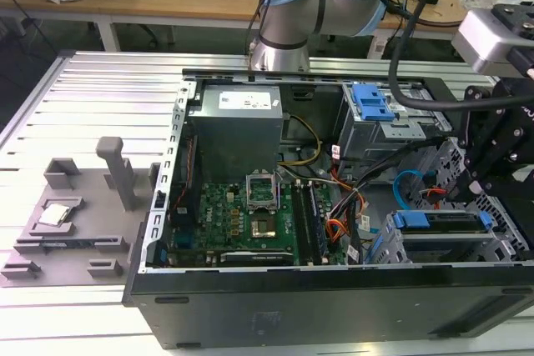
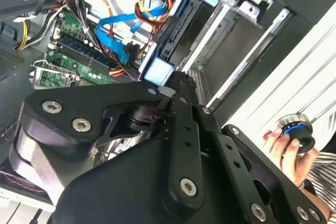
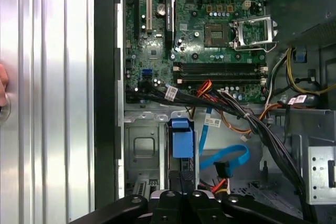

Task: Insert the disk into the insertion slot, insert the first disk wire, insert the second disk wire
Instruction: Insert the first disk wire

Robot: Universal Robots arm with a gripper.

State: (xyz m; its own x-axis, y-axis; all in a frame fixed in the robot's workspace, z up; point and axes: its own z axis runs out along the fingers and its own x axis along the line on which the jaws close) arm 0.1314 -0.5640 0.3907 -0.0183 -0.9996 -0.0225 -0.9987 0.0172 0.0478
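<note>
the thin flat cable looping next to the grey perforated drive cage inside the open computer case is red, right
No, not red: the first wrist view shows the thin flat looping cable is light blue. It does loop next to the grey perforated drive cage inside the open computer case.

The disk, a flat silver drive framed by a bright blue carrier, stands on edge in the insertion slot. The slot is a grey perforated metal cage at the computer case's near corner, toward the exterior view's right, and the disk seems fully seated there, though it is partly hidden. The second disk wire, thin, flat and light blue, curves in a loop just beside that cage.
</note>
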